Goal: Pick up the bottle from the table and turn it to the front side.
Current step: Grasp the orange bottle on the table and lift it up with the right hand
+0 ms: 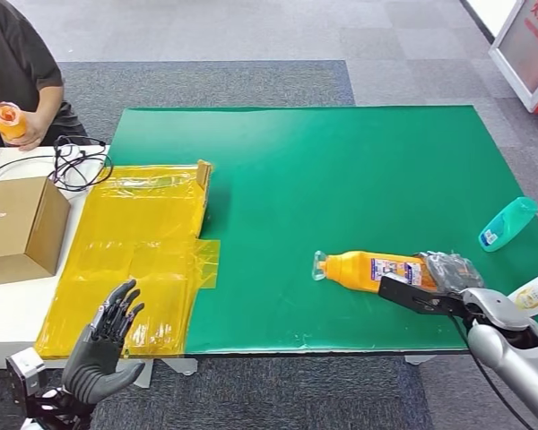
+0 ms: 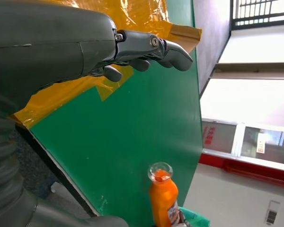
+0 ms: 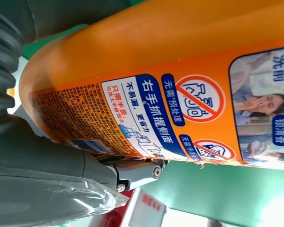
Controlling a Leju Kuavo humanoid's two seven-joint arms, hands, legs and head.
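Note:
An orange bottle [image 1: 368,269] with a clear cap lies on its side on the green table [image 1: 320,161], cap pointing left. My right hand [image 1: 449,273], wrapped in clear plastic, grips the bottle's base end, with a dark finger along its near side. In the right wrist view the bottle's printed label [image 3: 162,94] faces the camera, and the thumb [image 3: 133,172] is beside it. My left hand [image 1: 108,345] hovers open, fingers spread, over the yellow sheet at the near left. In the left wrist view its fingers [image 2: 151,47] hold nothing, and the bottle [image 2: 164,196] lies well away from them.
A yellow plastic-covered sheet [image 1: 144,242] lies over the table's left part. A cardboard box [image 1: 19,224] and cables [image 1: 80,161] sit on the white table beside it. A teal bottle [image 1: 508,222] and a white bottle [image 1: 537,291] stand at the right edge. A person [image 1: 16,63] sits at the far left.

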